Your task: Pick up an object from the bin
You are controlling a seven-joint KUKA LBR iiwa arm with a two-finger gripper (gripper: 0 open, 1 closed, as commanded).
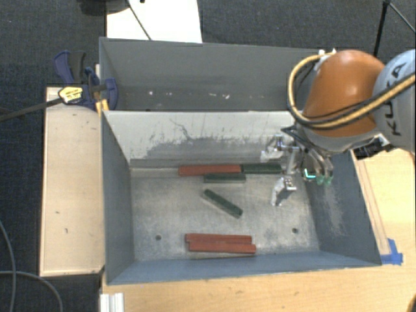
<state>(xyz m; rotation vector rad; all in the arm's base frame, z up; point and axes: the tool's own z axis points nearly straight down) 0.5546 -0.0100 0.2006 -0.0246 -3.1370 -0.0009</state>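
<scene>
Orange-capped arm (341, 93), tool (291, 182) by rear green bar (260, 169)

matt grey metal bin (123, 194) with a scuffed floor holds matt, wood-like reddish-brown bars (220, 242) and dark green bars (222, 203).

you look down from one camera above the bin (120, 194), tilted somewhat to one side: far wall (195, 70) faces you, whole floor in frame. arm (344, 90) at your right, nearer the lens than the floor.
</scene>
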